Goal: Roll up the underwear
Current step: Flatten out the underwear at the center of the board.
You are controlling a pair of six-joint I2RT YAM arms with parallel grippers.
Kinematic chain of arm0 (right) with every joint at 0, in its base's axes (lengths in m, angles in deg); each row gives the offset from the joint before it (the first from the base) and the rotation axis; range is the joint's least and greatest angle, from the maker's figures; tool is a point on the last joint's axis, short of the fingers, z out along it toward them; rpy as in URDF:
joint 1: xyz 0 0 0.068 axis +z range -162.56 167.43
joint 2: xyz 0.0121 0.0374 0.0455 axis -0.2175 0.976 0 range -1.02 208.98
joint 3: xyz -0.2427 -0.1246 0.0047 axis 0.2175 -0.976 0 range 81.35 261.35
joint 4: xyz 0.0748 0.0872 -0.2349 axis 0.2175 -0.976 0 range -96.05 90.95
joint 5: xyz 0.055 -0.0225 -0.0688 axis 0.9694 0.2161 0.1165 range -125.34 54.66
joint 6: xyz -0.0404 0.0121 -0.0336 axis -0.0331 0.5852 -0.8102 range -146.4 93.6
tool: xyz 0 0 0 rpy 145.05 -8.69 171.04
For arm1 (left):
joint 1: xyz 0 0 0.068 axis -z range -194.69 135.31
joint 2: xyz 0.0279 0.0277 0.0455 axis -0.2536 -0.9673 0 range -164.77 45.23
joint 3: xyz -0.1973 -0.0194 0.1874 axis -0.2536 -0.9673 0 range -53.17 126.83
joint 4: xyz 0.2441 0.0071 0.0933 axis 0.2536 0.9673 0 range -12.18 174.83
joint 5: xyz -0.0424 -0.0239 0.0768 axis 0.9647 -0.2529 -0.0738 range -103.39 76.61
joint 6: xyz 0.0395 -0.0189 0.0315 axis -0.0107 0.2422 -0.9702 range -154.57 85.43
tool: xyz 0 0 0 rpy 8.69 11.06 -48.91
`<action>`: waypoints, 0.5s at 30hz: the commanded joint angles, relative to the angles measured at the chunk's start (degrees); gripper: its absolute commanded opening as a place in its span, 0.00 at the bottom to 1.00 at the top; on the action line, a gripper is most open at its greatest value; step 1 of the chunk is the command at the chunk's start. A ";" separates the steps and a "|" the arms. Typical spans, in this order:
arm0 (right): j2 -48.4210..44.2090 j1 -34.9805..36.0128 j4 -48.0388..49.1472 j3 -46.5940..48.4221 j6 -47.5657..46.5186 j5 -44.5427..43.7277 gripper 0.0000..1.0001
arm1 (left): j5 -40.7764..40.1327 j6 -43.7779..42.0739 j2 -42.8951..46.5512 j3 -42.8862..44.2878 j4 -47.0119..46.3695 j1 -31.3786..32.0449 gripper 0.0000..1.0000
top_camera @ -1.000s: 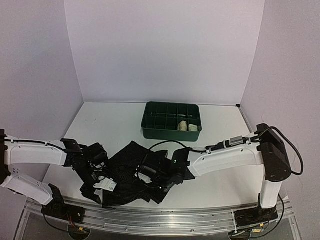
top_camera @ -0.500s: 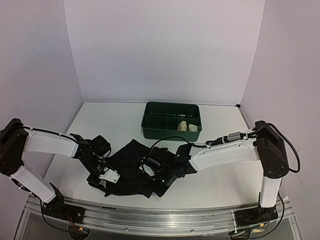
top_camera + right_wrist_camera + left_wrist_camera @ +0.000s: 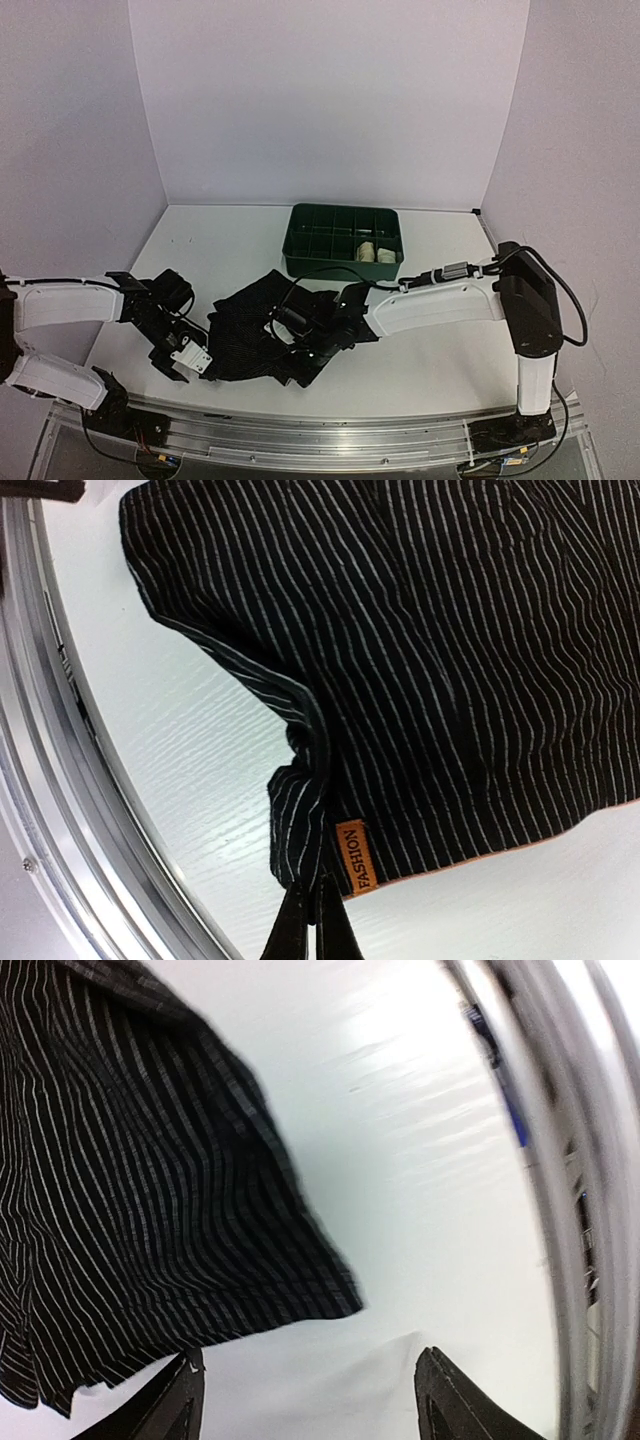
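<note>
We see the right fingers (image 3: 300, 930) clamped on a hem of the underwear (image 3: 250, 335); the left fingers (image 3: 455, 1405) stand apart, empty, just left of it.

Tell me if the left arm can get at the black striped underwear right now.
Probably yes. The left gripper is open, and the black underwear lies just ahead of its fingertips with only bare table between them. The right gripper pinches another edge, clear of that path.

A green tray (image 3: 330, 268) sits on the white table (image 3: 225, 245).
</note>
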 commanded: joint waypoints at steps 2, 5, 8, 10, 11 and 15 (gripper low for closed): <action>1.42 0.44 -0.09 2.92 0.85 0.63 0.00 | 2.00 8.69 2.41 -1.45 3.69 4.97 0.70; 1.51 0.44 -0.09 2.99 0.70 0.81 0.00 | 0.66 12.52 1.37 -1.92 -0.50 5.79 0.68; 1.24 0.44 -0.12 2.54 0.65 1.09 0.00 | 0.24 13.83 -0.07 -1.53 -2.38 5.87 0.65; 0.91 0.44 -0.09 2.03 0.56 0.73 0.00 | -0.07 14.62 -1.50 -1.97 -3.63 6.00 0.62; 0.60 0.44 -0.09 1.79 0.48 0.47 0.00 | -0.36 15.35 -2.26 -2.16 -4.55 6.14 0.60; -0.31 0.45 -0.09 1.04 0.25 0.09 0.00 | -0.97 17.90 -4.69 -1.90 -6.77 6.74 0.42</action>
